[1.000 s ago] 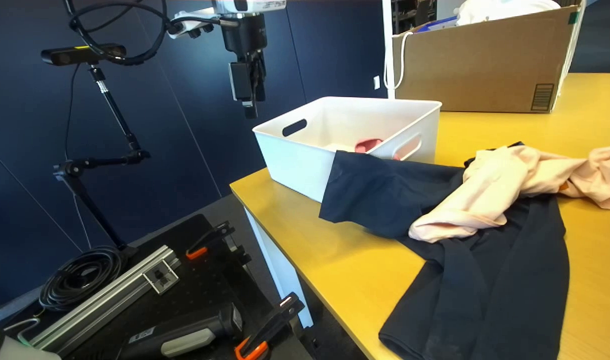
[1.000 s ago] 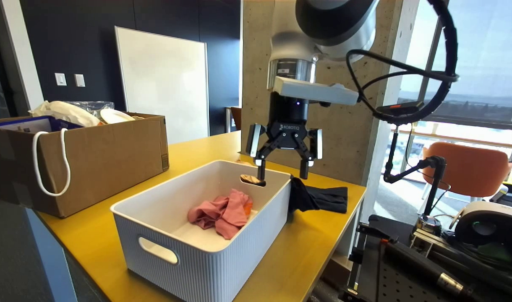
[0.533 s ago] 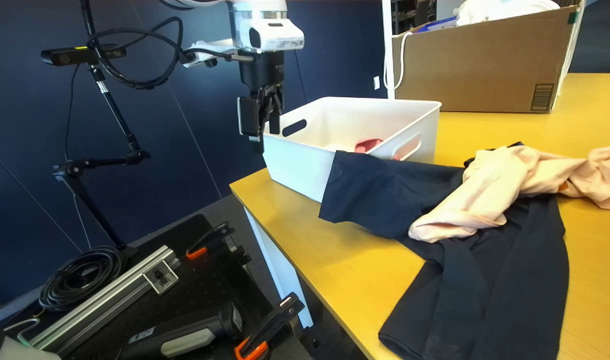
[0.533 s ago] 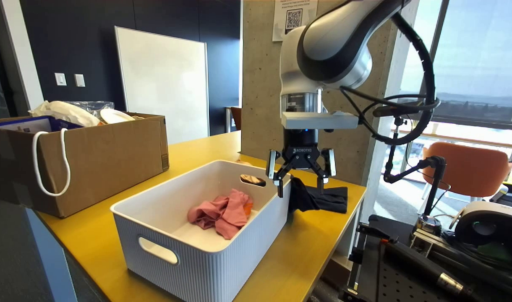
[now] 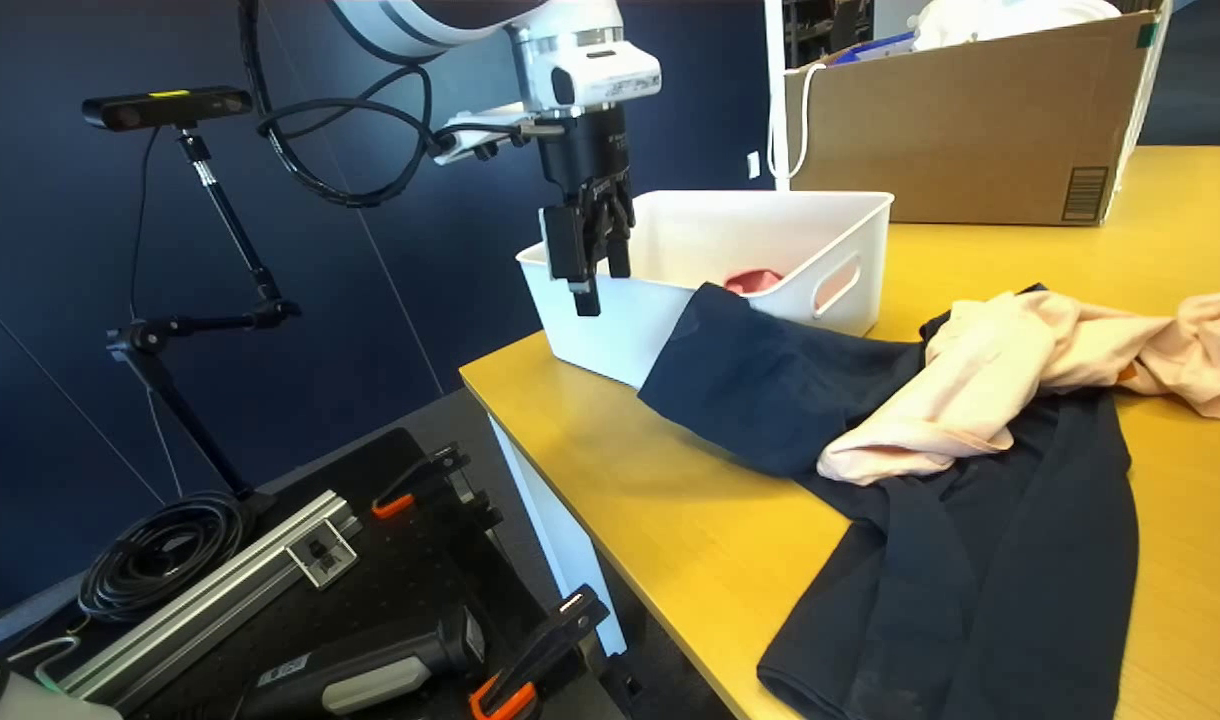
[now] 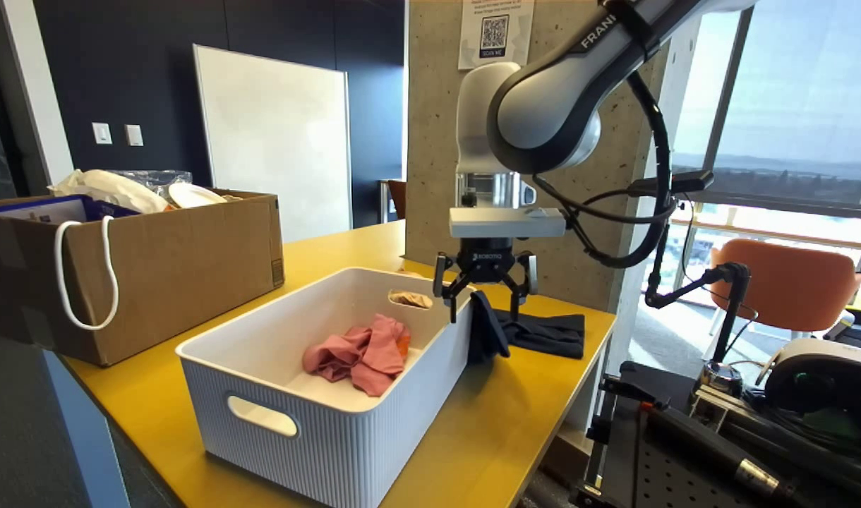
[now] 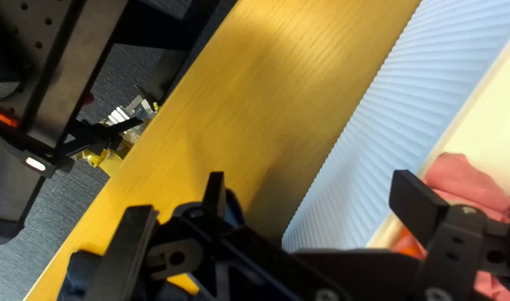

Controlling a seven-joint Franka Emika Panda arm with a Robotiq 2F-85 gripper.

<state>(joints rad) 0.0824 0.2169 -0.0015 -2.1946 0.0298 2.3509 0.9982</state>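
"While the gripper hangs there, spread wide, what's nearest it?"

"The bin, at its long wall, near a corner of the table."

"What's in the way?"

"Dark cloth, just beside the bin, hiding one corner of it from here. Peach cloth lies across that. Pink cloth is in the bin, and a box stands by another table edge."
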